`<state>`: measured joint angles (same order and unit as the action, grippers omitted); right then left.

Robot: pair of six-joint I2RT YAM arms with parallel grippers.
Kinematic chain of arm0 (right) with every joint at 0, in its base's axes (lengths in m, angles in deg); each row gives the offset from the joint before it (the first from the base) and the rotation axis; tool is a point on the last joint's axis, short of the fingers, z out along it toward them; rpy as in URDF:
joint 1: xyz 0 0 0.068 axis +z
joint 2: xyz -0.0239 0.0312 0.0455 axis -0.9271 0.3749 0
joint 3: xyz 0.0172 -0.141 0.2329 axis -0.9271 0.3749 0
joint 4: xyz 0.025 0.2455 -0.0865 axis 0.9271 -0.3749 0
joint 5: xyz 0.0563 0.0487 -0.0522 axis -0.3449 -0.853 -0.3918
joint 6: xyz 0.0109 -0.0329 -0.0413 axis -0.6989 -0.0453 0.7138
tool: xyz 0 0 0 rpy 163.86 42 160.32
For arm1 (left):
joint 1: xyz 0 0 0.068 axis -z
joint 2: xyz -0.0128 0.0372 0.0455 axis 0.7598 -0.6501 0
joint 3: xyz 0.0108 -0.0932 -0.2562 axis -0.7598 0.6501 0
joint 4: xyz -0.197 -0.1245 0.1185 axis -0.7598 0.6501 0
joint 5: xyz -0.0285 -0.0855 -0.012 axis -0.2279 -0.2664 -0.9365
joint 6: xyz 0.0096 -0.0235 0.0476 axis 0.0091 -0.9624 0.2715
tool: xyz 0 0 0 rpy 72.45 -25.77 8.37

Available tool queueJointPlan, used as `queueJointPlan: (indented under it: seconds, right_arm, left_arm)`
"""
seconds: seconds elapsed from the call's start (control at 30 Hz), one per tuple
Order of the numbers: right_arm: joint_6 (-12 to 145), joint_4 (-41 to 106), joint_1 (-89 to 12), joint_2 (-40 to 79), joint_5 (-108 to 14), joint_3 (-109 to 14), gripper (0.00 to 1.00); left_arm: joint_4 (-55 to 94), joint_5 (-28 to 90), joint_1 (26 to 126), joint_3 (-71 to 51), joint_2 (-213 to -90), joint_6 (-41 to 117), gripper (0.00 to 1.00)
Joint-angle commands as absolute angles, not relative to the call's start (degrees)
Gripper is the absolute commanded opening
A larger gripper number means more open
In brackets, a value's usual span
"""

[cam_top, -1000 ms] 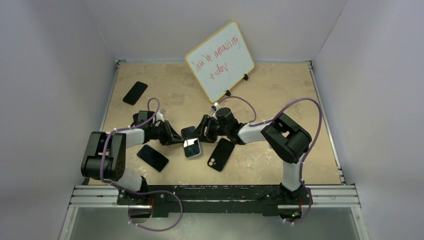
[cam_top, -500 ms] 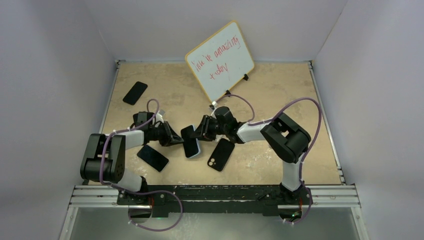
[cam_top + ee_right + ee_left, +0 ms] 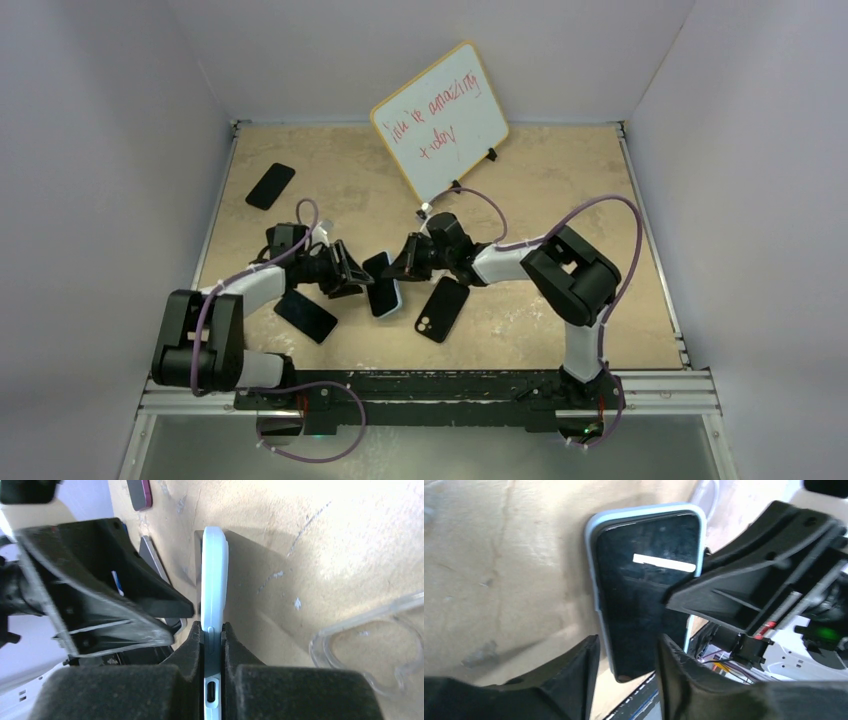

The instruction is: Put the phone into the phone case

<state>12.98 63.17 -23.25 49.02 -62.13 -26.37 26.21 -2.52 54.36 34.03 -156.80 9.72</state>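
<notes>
Nearly there: the phone (image 3: 649,605) sits inside the pale blue phone case (image 3: 593,587)

Now the black screen shows with the blue rim round its far end and one long side, so the big job looks done. The other long side and the near end are hidden by the grippers, so I cannot tell if every corner is pushed in. What may be left is a last press, then laying it flat. From above, the cased phone is just off the middle of the table (image 3: 560,200), toward 7 o'clock. It seems tipped up, not lying flat.

The right gripper (image 3: 213,630) comes in from between 2 and 3 o'clock and is pinched tight on the thin edge of the case. The left gripper (image 3: 626,652), at 9 o'clock of the phone, has its fingers a little way apart. The phone's near end is beyond their tips, and they do not seem to squeeze it.
</notes>
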Motion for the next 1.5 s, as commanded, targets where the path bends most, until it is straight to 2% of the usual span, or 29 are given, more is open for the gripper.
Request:
queueJointPlan:
  seconds: [0.0,0.1,0.2,0.37,0.5,0.67,0.9,1.07,1.2,1.33,1.47]
  right_arm:
    - [14.64,65.12,-24.91,41.75,-63.08,-24.64,0.00]
    - [15.90,65.07,-26.66,38.45,-65.28,-22.88,0.00]
    - [17.68,64.13,-28.40,34.04,-66.69,-21.13,0.00]
    - [21.87,63.41,-30.05,24.76,-70.36,-18.96,0.00]
    - [22.44,67.10,-30.10,20.06,-77.04,-17.38,0.00]
    - [16.50,76.58,-30.05,18.26,-81.31,-14.15,0.00]
    - [2.91,100.36,-30.06,22.47,-87.43,-11.11,0.00]
    - [0.57,105.14,-30.07,23.83,-86.76,-11.49,0.00]
    - [0.04,104.88,-30.10,24.40,-87.09,-11.25,0.00]
    - [-1.46,107.60,-30.05,25.61,-86.32,-11.18,0.00]
    - [-2.73,108.32,-30.10,26.54,-85.88,-10.94,0.00]
  left_arm:
    - [30.77,-3.06,54.90,29.05,-148.72,13.90,0.55]
    - [31.93,-3.63,54.90,26.66,-143.91,14.80,0.75]
    - [32.20,-4.66,54.90,24.35,-141.04,15.29,0.85]
    - [26.13,-11.23,54.90,22.77,-139.24,13.25,0.88]
    - [11.10,-19.65,54.90,24.96,-137.90,4.18,0.88]
    - [1.66,-23.62,54.90,26.41,-135.52,-0.56,0.89]
    - [-15.54,-26.29,55.05,31.46,-135.29,-12.20,0.87]
    - [-16.38,-26.13,55.16,32.24,-135.39,-12.68,0.83]
    - [-19.48,-26.24,55.34,32.91,-135.69,-15.14,0.73]
    - [-23.69,-25.42,55.44,34.16,-136.19,-18.40,0.56]
    - [-30.38,-24.55,55.42,35.91,-137.19,-24.11,0.25]
